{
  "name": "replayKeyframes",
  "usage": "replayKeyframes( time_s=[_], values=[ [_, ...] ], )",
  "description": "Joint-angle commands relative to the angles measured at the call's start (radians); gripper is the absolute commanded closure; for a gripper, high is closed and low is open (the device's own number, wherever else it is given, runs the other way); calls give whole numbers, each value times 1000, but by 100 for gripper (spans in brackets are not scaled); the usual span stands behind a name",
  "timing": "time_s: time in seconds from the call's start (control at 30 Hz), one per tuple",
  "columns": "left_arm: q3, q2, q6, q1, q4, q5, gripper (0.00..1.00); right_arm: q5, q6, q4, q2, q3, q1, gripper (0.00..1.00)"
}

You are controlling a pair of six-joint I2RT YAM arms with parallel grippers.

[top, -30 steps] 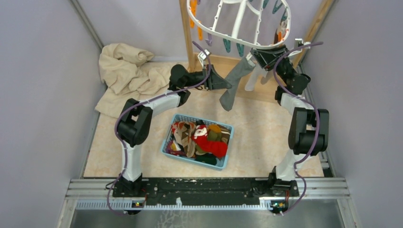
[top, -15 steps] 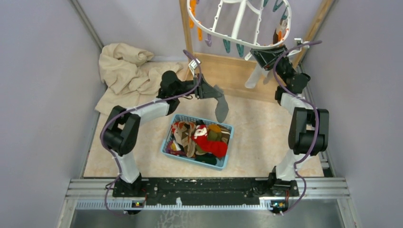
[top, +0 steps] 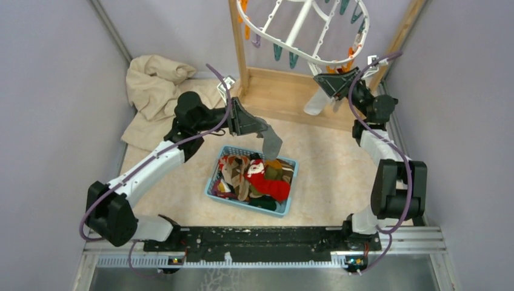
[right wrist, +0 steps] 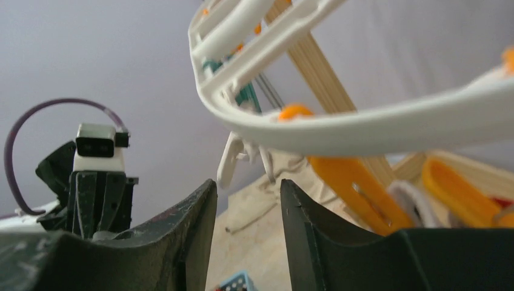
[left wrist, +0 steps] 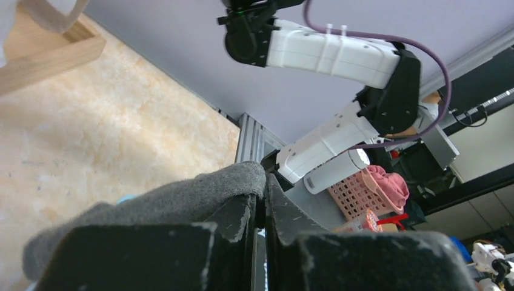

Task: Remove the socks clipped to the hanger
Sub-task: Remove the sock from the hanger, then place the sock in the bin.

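Moved: left arm (top: 151, 167) has swung back from the hanger (top: 309, 59) toward the basket (top: 212, 185), taking a grey sock (top: 271, 142) along; the hanger's rim has turned a little but sits about where it did a second ago.
Left gripper (top: 262, 128): clamped on the grey sock's cuff, jaws almost touching in the wrist view, the rest of the sock hanging free.
Grey sock: off its clip, dangling above the basket's far rim, its toe just over the pile inside.
Right gripper (top: 332, 82): jaws apart with nothing between them, just below the hanger rim and near the orange clips (right wrist: 348, 182).
White sock (top: 315, 104): still hanging at the hanger's right end, under the right gripper.
Other socks (top: 254, 176): heaped in the basket, a red one on top.
Hanger: tilted on the wooden rack (top: 239, 45), most clips bare.
Risk, drop: let go here and the grey sock may drape over the far rim or slide onto the table, since it hangs at the edge and not over the middle.
Risk, hanger: it looks free to swing, so the right jaws could close on rim or clip and not on cloth.
Risk, pull: tugging the white sock sideways could drag the hanger round before the clip gives.
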Motion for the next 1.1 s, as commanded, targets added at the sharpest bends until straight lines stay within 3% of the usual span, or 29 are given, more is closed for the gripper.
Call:
replayKeyframes(
  time_s=[0.0,0.03,0.07,0.13,0.4,0.67,0.87,1.07],
  values=[
    [-49,-52,68,0,-188,-53,89,-42,-144,-218,-144,-87,31,49],
    [-56,-61,73,0,-203,-58,89,-38,-171,-266,-175,-106,35,37],
    [-63,-70,81,0,-214,-59,89,-31,-198,-322,-202,-124,39,32],
    [-82,-85,88,-1,-230,-63,89,-14,-244,-418,-259,-157,41,28],
    [-152,-139,150,-1,-340,-125,88,33,-385,-832,-466,-196,45,27],
    [-230,-152,140,-30,-358,-138,86,32,-444,-1024,-569,-183,133,28],
    [-297,-155,115,-100,-376,-153,75,81,-503,-1140,-609,-213,224,30],
    [-339,-83,113,-161,-358,-175,55,150,-586,-1310,-634,-207,332,30]
  ],
)
